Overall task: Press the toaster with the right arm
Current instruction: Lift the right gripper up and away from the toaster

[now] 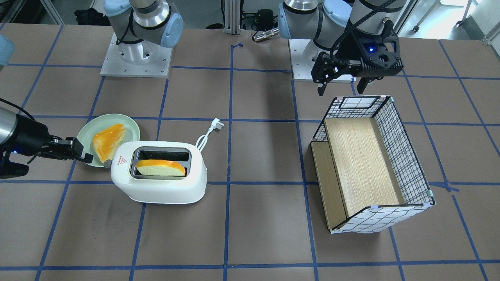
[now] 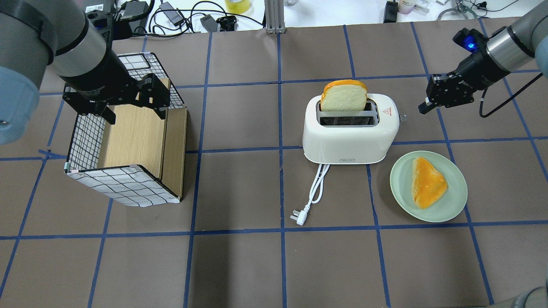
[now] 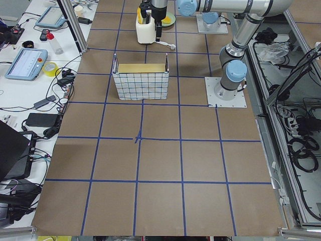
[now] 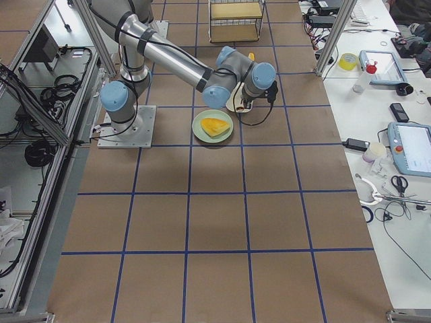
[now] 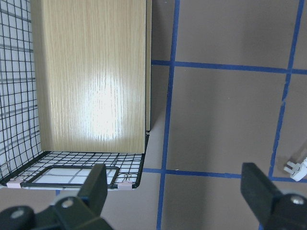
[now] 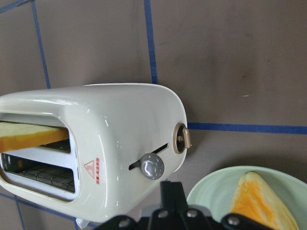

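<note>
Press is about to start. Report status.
Right gripper shut, empty, short of toaster lever end. Left gripper open over grid box. Bread slice high in slot. Plate beside path, not across.

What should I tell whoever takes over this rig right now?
Right claw: shut, empty, held in the air off the toaster's lever end, not touching it.
Left claw: open, empty, hovering over the grid box.
Toaster: on the table with a bread slice standing high out of one slot. Its plug lies loose on the table. A plate with a second slice sits beside it.
Done: the right arm is lined up near the lever.
Left: bring the claw onto the lever and press it down; it does not look pressed yet.
</note>
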You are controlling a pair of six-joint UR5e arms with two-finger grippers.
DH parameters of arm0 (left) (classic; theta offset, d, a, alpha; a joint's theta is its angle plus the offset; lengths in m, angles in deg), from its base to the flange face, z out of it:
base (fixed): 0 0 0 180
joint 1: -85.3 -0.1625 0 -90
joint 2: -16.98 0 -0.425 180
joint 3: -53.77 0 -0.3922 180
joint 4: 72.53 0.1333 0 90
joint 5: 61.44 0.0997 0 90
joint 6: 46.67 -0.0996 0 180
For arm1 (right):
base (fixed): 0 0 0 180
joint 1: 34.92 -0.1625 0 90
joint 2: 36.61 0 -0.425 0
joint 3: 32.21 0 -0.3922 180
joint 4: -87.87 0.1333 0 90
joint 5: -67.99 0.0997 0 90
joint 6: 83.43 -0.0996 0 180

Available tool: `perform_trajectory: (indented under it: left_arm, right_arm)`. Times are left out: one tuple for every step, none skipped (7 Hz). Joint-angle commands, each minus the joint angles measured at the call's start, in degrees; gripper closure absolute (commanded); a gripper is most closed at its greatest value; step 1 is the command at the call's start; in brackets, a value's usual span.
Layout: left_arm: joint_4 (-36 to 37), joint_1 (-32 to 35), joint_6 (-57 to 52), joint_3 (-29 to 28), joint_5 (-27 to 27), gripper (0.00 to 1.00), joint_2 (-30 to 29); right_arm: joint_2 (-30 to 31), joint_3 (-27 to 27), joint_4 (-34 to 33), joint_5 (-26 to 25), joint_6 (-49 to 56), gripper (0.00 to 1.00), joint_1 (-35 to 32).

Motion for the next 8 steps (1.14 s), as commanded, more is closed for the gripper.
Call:
perform_trajectory:
  left_arm:
    - [0.0, 0.0, 0.0, 0.0, 0.0, 0.0, 0.01]
    - [0.0, 0.0, 0.0, 0.0, 0.0, 0.0, 0.01]
    - [0.0, 0.0, 0.0, 0.0, 0.0, 0.0, -0.08]
    - [0.0, 0.0, 0.0, 0.0, 0.0, 0.0, 0.01]
    - [0.0, 0.0, 0.0, 0.0, 0.0, 0.0, 0.01]
    - [0.0, 0.0, 0.0, 0.0, 0.0, 0.0, 0.01]
    - [0.0, 0.0, 0.0, 0.0, 0.0, 0.0, 0.01]
    - [0.0, 0.0, 0.0, 0.0, 0.0, 0.0, 0.01]
  right_arm:
    - [5.75, 2.44, 3.77, -4.8, -3.72, 0.95, -0.13]
    - [7.42, 5.16, 6.58, -8.31, -4.44, 0.94, -0.39]
    - [8.57, 7.71, 8.69, -11.65, -5.49, 0.93, -0.75]
    - [9.98, 9.91, 11.33, -13.16, -8.89, 0.81, -1.79]
    - [10.51, 11.58, 11.53, -15.79, -12.58, 0.64, -4.33]
    - [10.52, 12.47, 11.27, -18.17, -15.4, 0.31, -7.75]
    - [10.43, 12.57, 10.74, -18.8, -17.78, 0.0, -9.96]
    - [10.34, 12.57, 9.78, -18.72, -21.46, 0.0, -11.98]
